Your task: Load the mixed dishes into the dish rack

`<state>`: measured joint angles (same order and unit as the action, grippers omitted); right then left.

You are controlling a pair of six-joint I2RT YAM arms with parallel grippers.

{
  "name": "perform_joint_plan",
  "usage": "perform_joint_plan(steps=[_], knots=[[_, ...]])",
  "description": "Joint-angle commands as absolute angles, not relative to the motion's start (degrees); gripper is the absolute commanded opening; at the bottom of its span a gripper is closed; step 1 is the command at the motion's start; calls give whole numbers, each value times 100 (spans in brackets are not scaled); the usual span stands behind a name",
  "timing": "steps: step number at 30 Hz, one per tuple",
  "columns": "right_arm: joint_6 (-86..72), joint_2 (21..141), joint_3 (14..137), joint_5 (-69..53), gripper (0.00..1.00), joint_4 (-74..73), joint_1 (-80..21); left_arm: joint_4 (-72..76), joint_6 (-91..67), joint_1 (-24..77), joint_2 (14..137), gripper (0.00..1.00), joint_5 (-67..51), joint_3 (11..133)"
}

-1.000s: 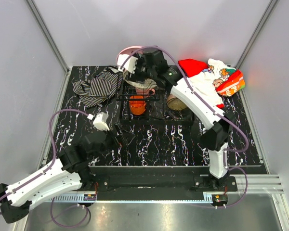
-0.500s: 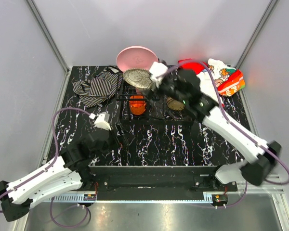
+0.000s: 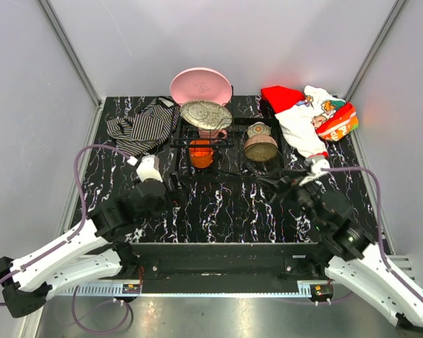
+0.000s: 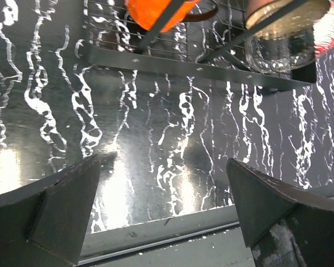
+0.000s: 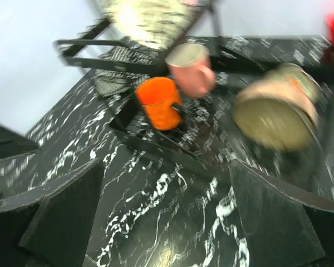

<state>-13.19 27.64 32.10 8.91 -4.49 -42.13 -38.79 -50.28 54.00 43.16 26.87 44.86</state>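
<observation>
The black wire dish rack (image 3: pixel 229 171) stands mid-table. In it are the tan-gold patterned plate (image 3: pixel 206 115), upright at its raised back, the small orange cup (image 3: pixel 201 153), the cream-pink mug (image 3: pixel 216 134), the brownish bowl (image 3: pixel 261 148) and the small floral cup (image 3: pixel 258 129). The pink plate (image 3: pixel 201 85) stands behind the rack. My left gripper (image 3: pixel 175 186) is open and empty just front-left of the rack. My right gripper (image 3: pixel 280 184) is open and empty just front-right of it. The right wrist view shows the orange cup (image 5: pixel 160 103), mug (image 5: pixel 192 69) and bowl (image 5: pixel 278 114).
A striped black-white cloth (image 3: pixel 141 127) lies back left of the rack. A red-white printed cloth (image 3: pixel 307 116) lies back right. The left wrist view shows the rack's front bar (image 4: pixel 195 65) and the table's near edge (image 4: pixel 172 233).
My right arm has pulled back from the rack's far end to the near right, leaving the patterned plate standing in the rack. The pink plate now shows. The left arm barely moved.
</observation>
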Motion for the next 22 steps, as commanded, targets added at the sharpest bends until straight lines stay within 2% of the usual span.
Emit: perform_joint_plan(steps=[1, 5, 12, 22], knots=[[-2539, 1479, 2779, 2206, 100, -2071, -4236, -3903, -5036, 5361, 3903, 99, 3164, 4439], [-3014, 92, 2558, 2487, 100, -2856, -4245, -3963, -5124, 5361, 3613, 99, 3173, 4219], [-3190, 826, 2760, 2382, 100, -3015, -4245, -4166, -5449, 5361, 3113, 99, 3234, 3868], [-3287, 237, 2522, 2417, 100, -3006, -4245, -4464, -5660, 5361, 2285, 99, 3331, 3533]])
